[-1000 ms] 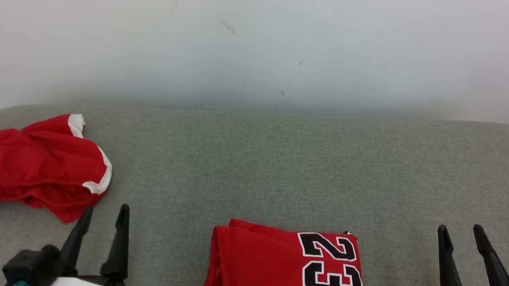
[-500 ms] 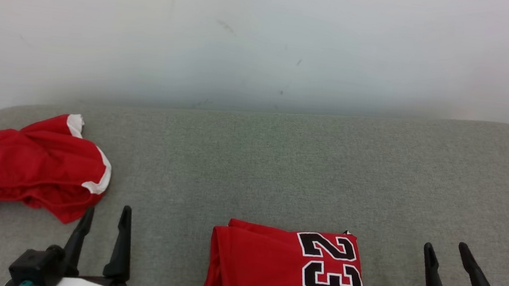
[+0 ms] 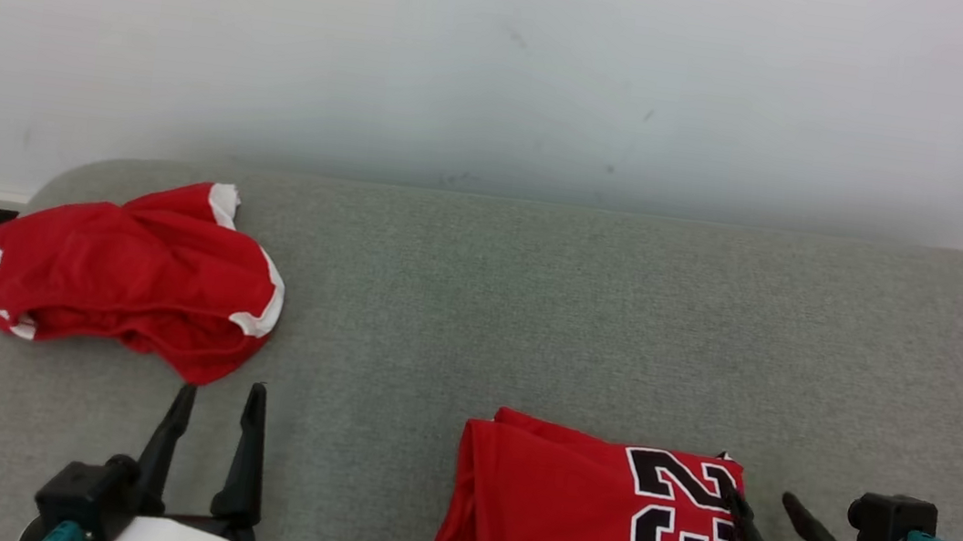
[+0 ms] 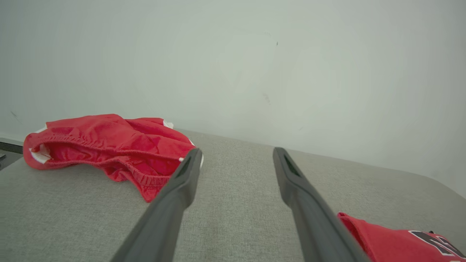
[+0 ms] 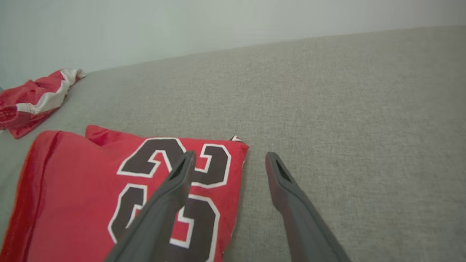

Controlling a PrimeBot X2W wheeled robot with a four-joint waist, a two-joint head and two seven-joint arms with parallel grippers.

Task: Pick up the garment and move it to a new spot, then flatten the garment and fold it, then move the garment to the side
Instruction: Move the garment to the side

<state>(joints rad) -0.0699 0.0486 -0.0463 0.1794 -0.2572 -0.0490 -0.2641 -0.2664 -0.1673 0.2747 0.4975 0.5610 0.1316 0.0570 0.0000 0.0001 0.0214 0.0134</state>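
A crumpled red garment with white trim (image 3: 132, 274) lies at the far left of the grey fabric surface (image 3: 531, 313). A folded red jersey with a black "23" (image 3: 561, 519) lies at the near middle. My left gripper (image 3: 220, 390) is open, just in front of the crumpled garment's near edge and not touching it; in the left wrist view the left gripper (image 4: 236, 151) has the crumpled garment (image 4: 109, 142) to the left of its fingers. My right gripper (image 3: 757, 497) is open and astride the jersey's right edge; in the right wrist view the right gripper (image 5: 230, 155) has one finger over the jersey (image 5: 80, 174).
A pale wall (image 3: 507, 62) rises right behind the surface. The surface's rounded left corner (image 3: 41, 189) drops to a dark baseboard and floor. Bare grey fabric stretches between the two red pieces and across the far right.
The head camera has turned, shifting the whole picture rightward. My right gripper has moved left and lower, from well right of the jersey to its right edge. The left gripper has barely moved.
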